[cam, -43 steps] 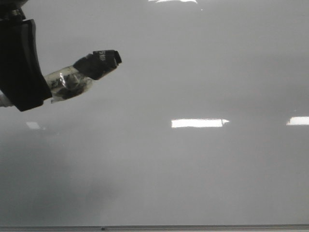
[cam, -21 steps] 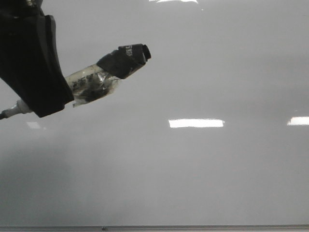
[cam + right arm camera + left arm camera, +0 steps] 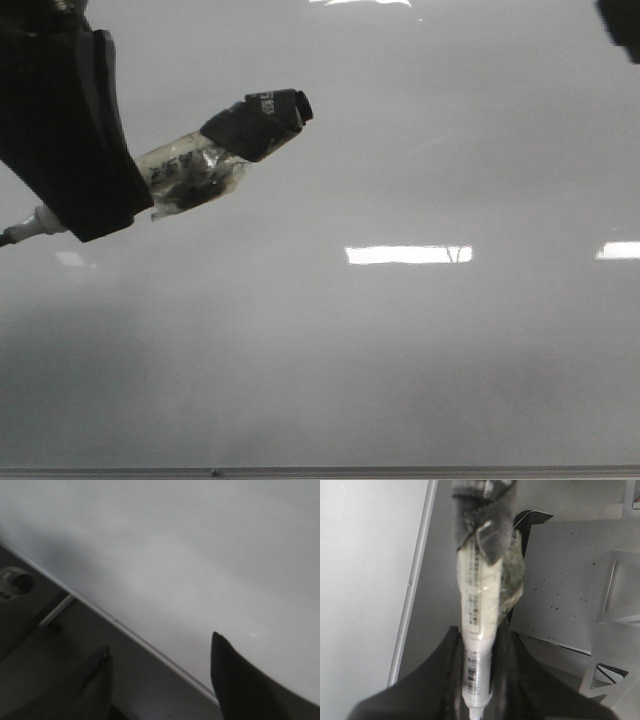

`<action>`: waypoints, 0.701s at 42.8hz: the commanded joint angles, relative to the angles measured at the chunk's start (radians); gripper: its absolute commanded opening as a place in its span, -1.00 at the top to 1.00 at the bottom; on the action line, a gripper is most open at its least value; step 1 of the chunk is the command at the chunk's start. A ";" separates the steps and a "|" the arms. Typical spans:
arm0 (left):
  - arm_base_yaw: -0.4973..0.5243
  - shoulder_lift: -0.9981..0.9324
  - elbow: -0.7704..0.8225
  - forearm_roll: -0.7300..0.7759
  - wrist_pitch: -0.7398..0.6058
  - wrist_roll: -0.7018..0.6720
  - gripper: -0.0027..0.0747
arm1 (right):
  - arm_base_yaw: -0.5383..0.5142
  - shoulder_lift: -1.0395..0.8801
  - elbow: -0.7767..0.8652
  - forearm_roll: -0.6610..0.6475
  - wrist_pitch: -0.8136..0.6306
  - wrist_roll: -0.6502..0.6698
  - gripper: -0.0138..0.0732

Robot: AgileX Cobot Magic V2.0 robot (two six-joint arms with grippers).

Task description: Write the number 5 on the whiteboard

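The whiteboard (image 3: 400,360) fills the front view, with its thin grey edge strip (image 3: 400,470) along the near side. I see no clear black number 5 on it. My left gripper (image 3: 125,195) at the upper left is shut on a marker (image 3: 200,170), a white barrel wrapped in clear tape with a black end (image 3: 262,122) pointing right and held off the board. In the left wrist view the marker (image 3: 479,610) sits between the jaws. My right gripper (image 3: 160,655) is open and empty over the board's edge strip (image 3: 150,647). Only its dark corner (image 3: 625,25) shows in the front view.
Bright rectangular light reflections (image 3: 405,255) lie on the board. Beyond the board's edge (image 3: 415,580), the left wrist view shows grey metal plates (image 3: 570,580). The right wrist view shows a round object (image 3: 15,582) and a bar (image 3: 55,611) beside the board.
My left gripper moved right and up with the marker a second ago and has since held still. A dark corner of the right gripper has come into the front view's top right.
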 commanded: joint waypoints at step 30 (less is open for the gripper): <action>-0.005 -0.038 -0.031 -0.048 -0.023 0.002 0.95 | 0.146 0.477 -0.278 0.504 0.212 -0.623 -0.76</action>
